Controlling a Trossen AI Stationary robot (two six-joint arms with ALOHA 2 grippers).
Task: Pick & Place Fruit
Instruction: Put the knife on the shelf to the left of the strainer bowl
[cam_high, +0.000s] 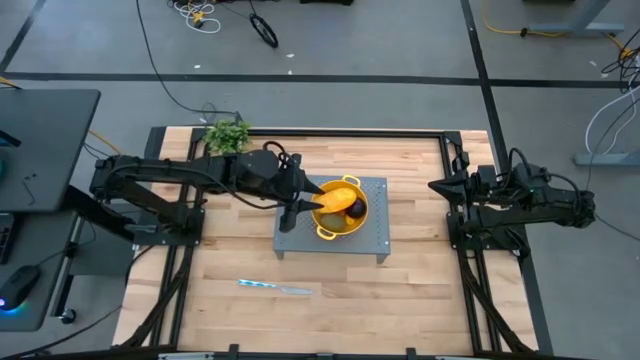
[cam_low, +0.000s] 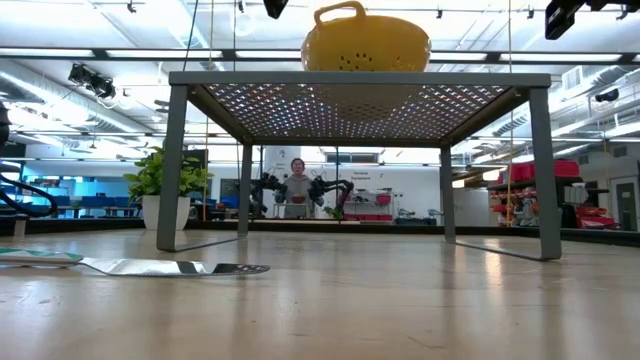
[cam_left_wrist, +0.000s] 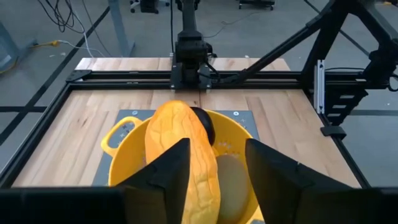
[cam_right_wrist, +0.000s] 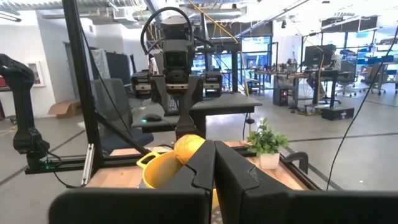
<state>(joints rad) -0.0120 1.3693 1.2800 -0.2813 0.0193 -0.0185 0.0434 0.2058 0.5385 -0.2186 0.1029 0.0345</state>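
Oblong fruit (cam_left_wrist: 181, 146) in yellow colander (cam_left_wrist: 122, 158), left claw (cam_left_wrist: 214, 165) spread around it, right claw (cam_right_wrist: 214, 165) pressed together

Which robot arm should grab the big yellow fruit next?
Left, probably. Its end effector already straddles the yellow-orange fruit in the yellow colander. The right end effector waits shut at the table's edge.

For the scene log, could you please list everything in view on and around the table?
Colander: one, yellow, on the grey rack.
Oblong fruit: one, yellow-orange, in the colander, between the left gripper's fingers.
Dark fruit: one, blackish, in the colander to the right of the oblong fruit.
Oval fruit: one, brownish-green, in the colander.
Rack: one, grey, perforated, table centre.
Knife: one, silvery, on the table in front of the rack.
Plant: one, green, table's far left corner.
Left gripper: around the oblong fruit.
Right gripper: shut, at the table's right edge.
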